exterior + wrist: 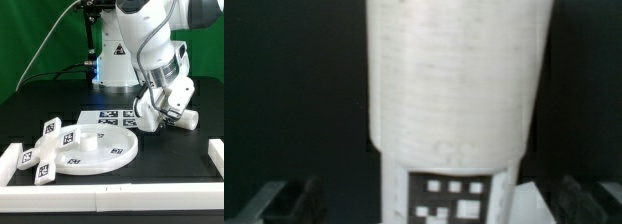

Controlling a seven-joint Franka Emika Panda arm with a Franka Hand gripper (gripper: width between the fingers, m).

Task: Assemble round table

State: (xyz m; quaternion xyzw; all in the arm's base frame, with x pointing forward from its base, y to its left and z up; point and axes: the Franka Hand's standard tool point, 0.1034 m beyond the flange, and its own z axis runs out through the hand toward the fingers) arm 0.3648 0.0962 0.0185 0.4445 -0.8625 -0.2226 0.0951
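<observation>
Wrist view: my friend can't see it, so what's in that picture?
A thick white cylinder fills the middle of the picture, standing lengthwise against black, with a black-and-white square tag at one end. The open end effector has a dark finger on each side of it.

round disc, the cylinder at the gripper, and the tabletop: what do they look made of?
Round disc: likely rigid plastic, matte white; even colour, crisp moulded rim.
Short cylinder: seemingly the same white plastic; the wrist view shows a faintly grainy, dull surface, possibly printed, with a tag stuck on.
Table: black, matte, no glare; cloth or mat, can't tell which.
</observation>
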